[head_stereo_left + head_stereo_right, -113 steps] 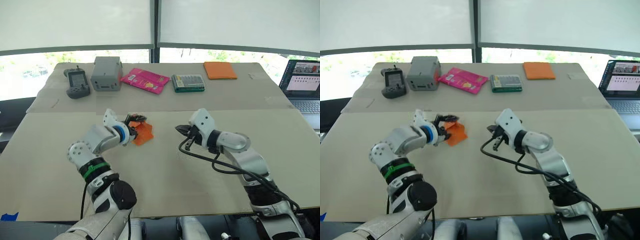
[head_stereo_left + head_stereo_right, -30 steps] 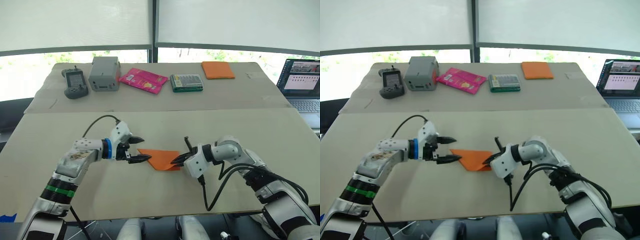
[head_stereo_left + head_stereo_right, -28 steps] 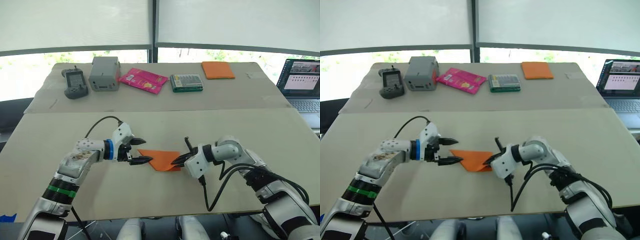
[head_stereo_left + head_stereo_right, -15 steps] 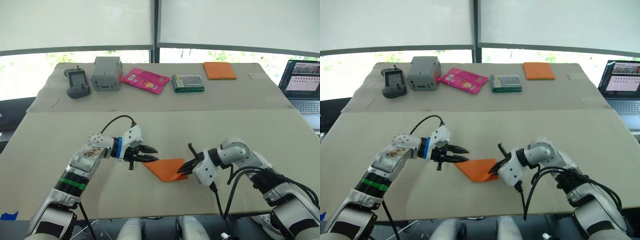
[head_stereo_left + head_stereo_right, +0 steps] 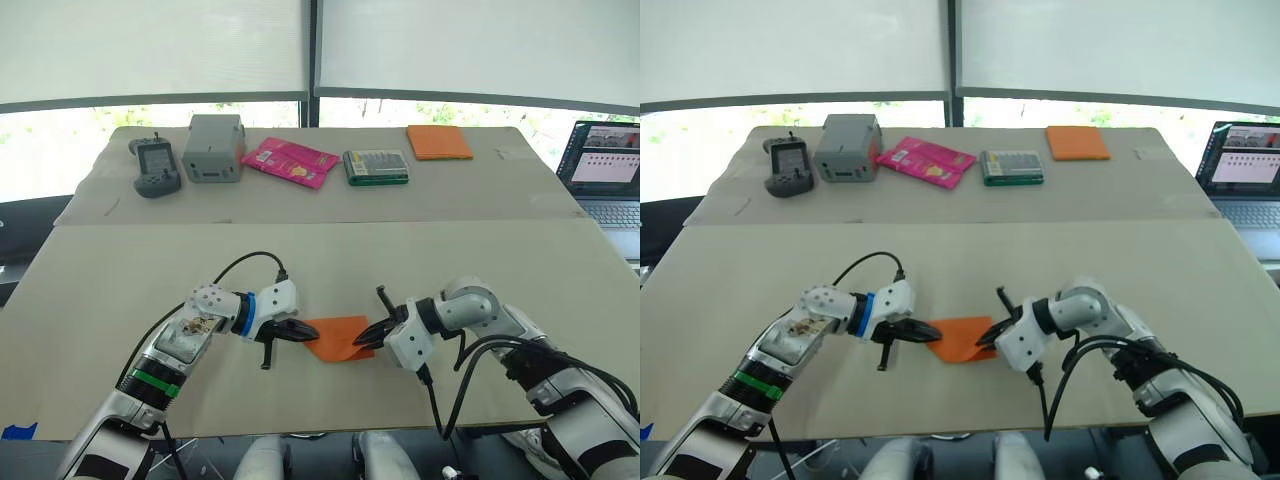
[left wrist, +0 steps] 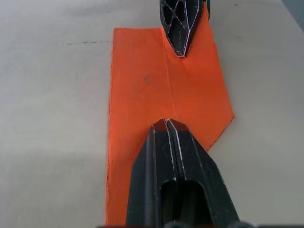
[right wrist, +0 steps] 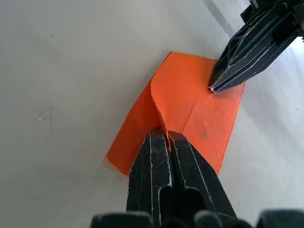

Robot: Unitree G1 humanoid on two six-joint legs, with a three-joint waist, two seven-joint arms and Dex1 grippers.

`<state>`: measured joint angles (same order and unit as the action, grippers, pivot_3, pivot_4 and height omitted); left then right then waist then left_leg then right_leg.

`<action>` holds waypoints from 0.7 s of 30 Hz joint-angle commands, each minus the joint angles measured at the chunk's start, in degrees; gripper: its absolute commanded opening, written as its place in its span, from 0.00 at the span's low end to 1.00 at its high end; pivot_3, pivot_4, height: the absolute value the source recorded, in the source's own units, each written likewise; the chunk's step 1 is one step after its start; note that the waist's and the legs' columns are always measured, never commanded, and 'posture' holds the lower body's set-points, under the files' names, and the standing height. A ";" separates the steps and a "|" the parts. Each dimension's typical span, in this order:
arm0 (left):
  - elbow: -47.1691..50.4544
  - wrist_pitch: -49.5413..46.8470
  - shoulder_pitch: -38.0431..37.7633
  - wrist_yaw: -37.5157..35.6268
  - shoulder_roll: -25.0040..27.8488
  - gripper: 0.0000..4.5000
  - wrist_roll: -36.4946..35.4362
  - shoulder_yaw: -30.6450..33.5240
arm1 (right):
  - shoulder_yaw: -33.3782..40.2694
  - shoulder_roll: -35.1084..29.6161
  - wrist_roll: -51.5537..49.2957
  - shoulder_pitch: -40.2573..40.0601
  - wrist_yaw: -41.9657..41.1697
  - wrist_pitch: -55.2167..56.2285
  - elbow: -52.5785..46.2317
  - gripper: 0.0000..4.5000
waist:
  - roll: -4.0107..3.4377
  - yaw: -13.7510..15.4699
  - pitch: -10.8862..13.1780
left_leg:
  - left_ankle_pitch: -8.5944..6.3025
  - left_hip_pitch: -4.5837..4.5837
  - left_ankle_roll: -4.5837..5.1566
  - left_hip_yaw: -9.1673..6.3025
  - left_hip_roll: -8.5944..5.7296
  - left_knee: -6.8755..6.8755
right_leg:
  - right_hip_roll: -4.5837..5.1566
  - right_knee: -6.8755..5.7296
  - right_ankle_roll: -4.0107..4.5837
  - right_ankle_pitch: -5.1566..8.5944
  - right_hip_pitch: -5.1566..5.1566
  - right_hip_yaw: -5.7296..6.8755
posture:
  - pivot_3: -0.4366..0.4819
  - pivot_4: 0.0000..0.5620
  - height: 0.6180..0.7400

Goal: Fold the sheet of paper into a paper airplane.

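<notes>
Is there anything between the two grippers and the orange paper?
Nothing visible. The left gripper rests shut on the paper, and the right gripper is shut on its raised middle fold.

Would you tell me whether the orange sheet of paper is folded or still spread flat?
Folded: the sheet of paper shows a centre crease and a raised flap edge, one end angled. Both grippers press on it.

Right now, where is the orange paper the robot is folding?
In the left eye view, the sheet of paper lies on the near part of the table, between the left gripper and the right gripper, both touching it.
</notes>
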<state>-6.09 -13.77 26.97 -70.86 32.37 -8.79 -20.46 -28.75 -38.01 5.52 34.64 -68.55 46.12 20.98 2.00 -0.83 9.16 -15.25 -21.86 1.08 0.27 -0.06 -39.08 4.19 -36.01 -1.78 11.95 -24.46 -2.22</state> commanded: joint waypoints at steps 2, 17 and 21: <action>-1.08 0.85 -0.39 0.79 -0.09 0.00 1.80 -0.48 | 2.01 -1.26 -3.38 -1.56 -0.25 -1.88 -3.34 0.00 | 0.00 0.10 0.00 | -0.02 0.11 0.03 -0.02 0.01 0.00 | 0.01 0.04 -0.02 0.01 0.14 0.01 | 0.48 0.27 1.00; -2.69 0.52 -2.25 0.92 -0.76 0.00 0.38 1.01 | 10.23 -2.52 -9.38 -15.58 5.67 -20.33 -16.87 0.36 | -0.02 0.24 -0.01 | -0.05 0.22 0.09 -0.03 0.00 -0.01 | 0.08 0.01 -0.09 0.06 0.28 -0.01 | 0.48 0.27 1.00; -5.36 1.74 -0.77 0.24 -0.60 0.00 0.89 1.46 | 11.98 -2.66 -9.65 -18.11 6.85 -23.11 -19.52 0.36 | -0.02 0.19 -0.01 | -0.05 0.25 0.09 -0.01 -0.03 -0.01 | 0.06 0.01 -0.10 0.06 0.31 -0.02 | 0.48 0.27 1.00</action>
<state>-8.97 -12.19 26.27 -70.82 31.31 -9.27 -18.81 -19.06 -40.24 -2.70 16.73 -62.79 24.03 4.01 1.98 -0.64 9.14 -15.30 -21.58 1.16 0.26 -0.10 -39.10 4.23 -36.01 -1.88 12.01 -24.12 -2.23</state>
